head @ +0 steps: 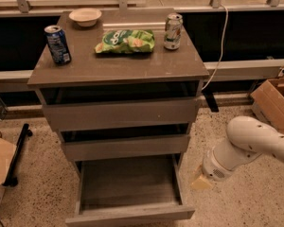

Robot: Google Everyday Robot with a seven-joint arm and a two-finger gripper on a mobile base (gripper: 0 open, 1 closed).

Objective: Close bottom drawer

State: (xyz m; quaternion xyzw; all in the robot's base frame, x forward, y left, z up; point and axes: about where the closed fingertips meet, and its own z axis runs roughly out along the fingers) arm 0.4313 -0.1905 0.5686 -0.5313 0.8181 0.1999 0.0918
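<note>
— Reaching toward the grey-brown laminate bottom drawer (130, 215), by the look of it. Pulled well out of the cabinet, lowest of three, with a bare grey tray and nothing inside.

— Approach step, then, not the push itself. And the two-finger gripper (201, 181)?

— Hanging low at the end of the white rounded arm (255, 143), just beside the drawer's right wall and close above the speckled floor (236, 209). Cannot tell whether spread or closed. Showing only a pale yellowish tip.

— Touching the drawer?

— Apparently not. Sitting to the right of the side wall, behind the line of the front panel rather than before it.

— So next: swinging round in front of that plain handleless front, then pressing flat against it and driving straight back into the cabinet.

— Most likely. Worth aiming near the middle of the front, to avoid skewing the tray on its runners. No need for a grasp, judging by the flat face.

— Anything to steer clear of?

— Mid-sized drawer front (125, 147) directly above, tallest drawer front (120, 113) above that, both looking pushed in. Up on the grey-brown cabinet top (118, 65): blue soda can (57, 44), small white bowl (85, 17), green crisp bag (125, 40), silver-green can (173, 31), all well apart from the gripper. Brown cardboard box (274, 103) off to the right, beyond the arm.

— Progress?

— Hardly begun, judging from the drawer at or near full extension.
</note>
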